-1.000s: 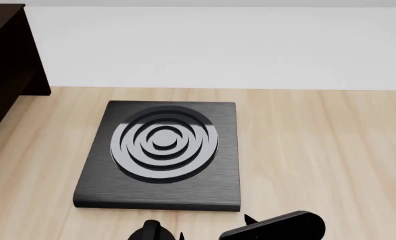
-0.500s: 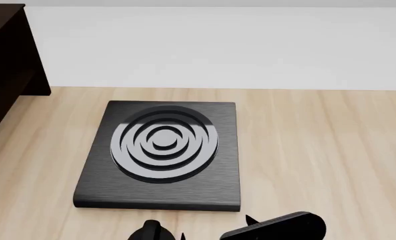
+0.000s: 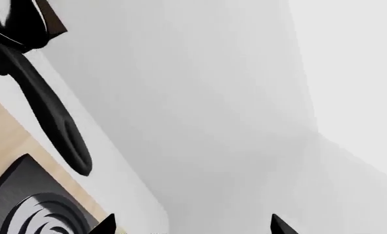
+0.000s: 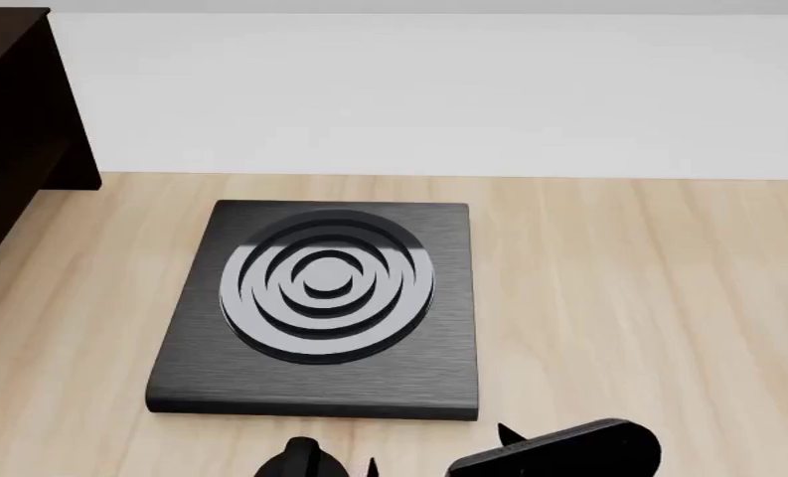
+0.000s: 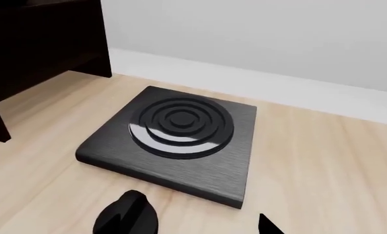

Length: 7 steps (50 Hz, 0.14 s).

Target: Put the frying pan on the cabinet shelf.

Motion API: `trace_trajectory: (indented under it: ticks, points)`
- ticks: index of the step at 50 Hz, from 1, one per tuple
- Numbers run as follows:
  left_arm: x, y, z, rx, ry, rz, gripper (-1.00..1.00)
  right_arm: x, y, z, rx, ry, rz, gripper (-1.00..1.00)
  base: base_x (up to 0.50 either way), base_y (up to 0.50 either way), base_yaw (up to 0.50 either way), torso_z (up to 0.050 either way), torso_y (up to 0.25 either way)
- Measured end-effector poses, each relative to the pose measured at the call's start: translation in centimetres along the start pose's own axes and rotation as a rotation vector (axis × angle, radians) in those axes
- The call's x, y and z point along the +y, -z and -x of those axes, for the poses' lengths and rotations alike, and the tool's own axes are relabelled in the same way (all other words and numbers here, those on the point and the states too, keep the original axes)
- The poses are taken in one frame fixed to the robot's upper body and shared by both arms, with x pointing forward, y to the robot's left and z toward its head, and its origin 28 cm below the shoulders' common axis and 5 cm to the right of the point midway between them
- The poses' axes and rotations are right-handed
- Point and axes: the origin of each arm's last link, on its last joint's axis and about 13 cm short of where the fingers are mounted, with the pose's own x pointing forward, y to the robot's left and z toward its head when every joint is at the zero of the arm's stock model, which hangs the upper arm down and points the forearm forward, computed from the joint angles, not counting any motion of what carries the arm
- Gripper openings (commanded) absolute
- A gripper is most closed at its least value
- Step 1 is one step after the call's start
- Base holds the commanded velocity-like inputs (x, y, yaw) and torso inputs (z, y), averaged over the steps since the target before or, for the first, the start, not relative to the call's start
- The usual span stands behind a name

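The frying pan shows in the left wrist view. Its long black handle [image 3: 50, 114] with a loop hole sticks out from the black pan body at the frame's corner, beside a dark brown cabinet edge [image 3: 52, 17]. My left gripper [image 3: 193, 228] is open and empty, facing the white wall. The dark cabinet [image 4: 9, 99] stands at the head view's far left; its shelf board is in shadow [image 5: 30, 48]. My right gripper [image 4: 433, 452] is open and empty, low over the tabletop in front of the burner plate; one fingertip [image 5: 268, 226] shows.
The square black burner plate [image 4: 321, 298] with concentric rings lies mid-table, also in the right wrist view [image 5: 173, 141]. A small black knob [image 4: 301, 459] sits by its front edge [image 5: 125, 217]. The light wooden tabletop [image 4: 632, 298] runs to a white wall behind.
My right gripper has drifted slightly to the right. Nothing else has moved.
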Motion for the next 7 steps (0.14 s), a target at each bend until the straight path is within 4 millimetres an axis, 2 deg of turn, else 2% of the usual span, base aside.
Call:
trace_trajectory:
  ticks: [7]
  points:
    - [-0.67,0.98,0.84,-0.005,0.014,-0.156,1.00,-0.16,-0.12,0.06,-0.009,0.011,-0.008,1.00,0.00,0.00,0.00,0.000,0.000]
